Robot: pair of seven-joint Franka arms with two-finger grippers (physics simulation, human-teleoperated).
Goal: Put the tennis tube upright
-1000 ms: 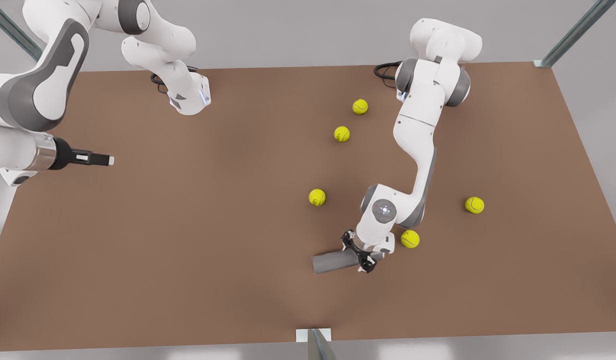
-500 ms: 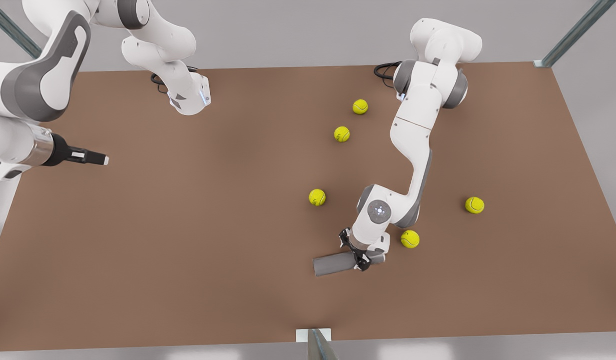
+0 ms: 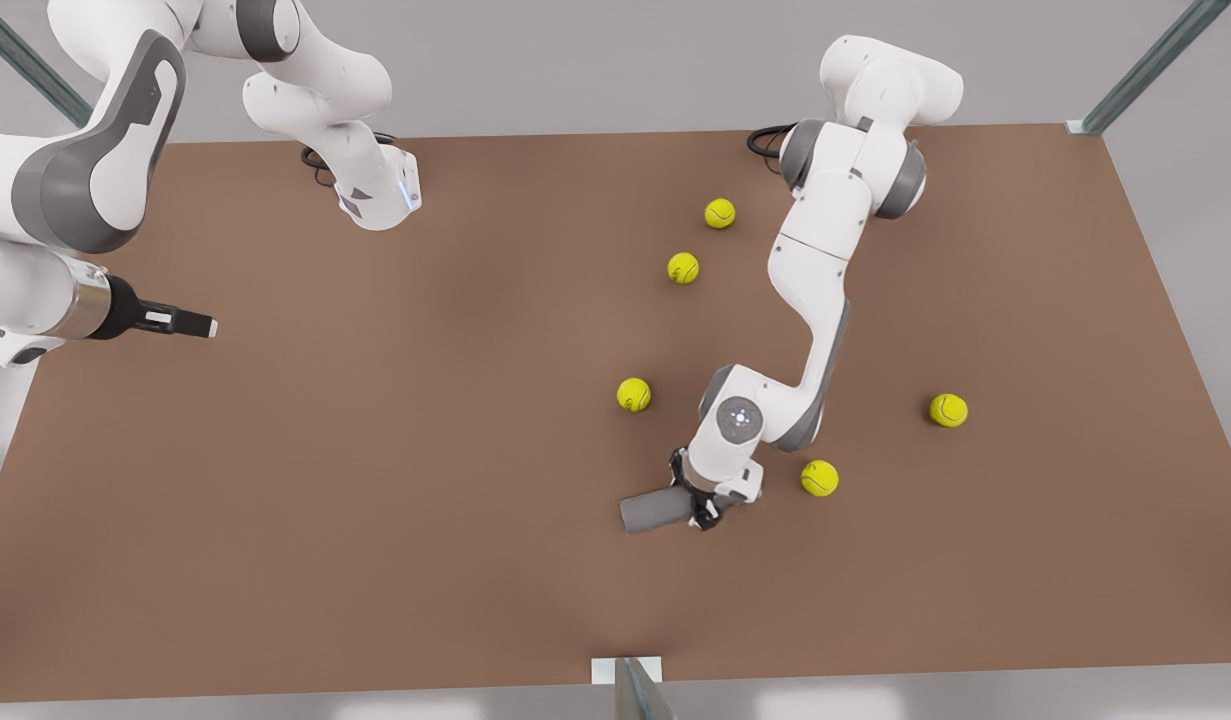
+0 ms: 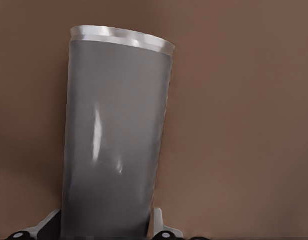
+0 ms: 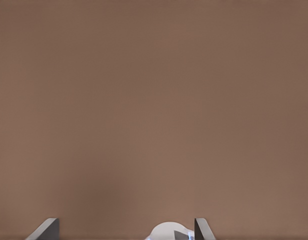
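Right gripper (image 3: pixel 203 325): at the front view's far left, well apart from the tennis tube (image 3: pixel 655 511); fingers (image 5: pixel 48 229) released, spread over bare bench (image 3: pixel 375 450). This arm waits, having drifted slightly since a second ago.

Tennis tube: dark grey, silvery rim, near the bench's front edge. It now looks shorter in the front view than a second ago, and it has shifted toward the front view's left. Judged as the start of tipping up; not yet upright.

Left gripper (image 3: pixel 697 503): at the tube's right-hand end, fingers (image 4: pixel 159 222) clenched on either side of the tube (image 4: pixel 116 145). The arm has swung left with it.

Balls: five yellow, loose; nearest one (image 3: pixel 819 478) lies just right of the tube, untouched.
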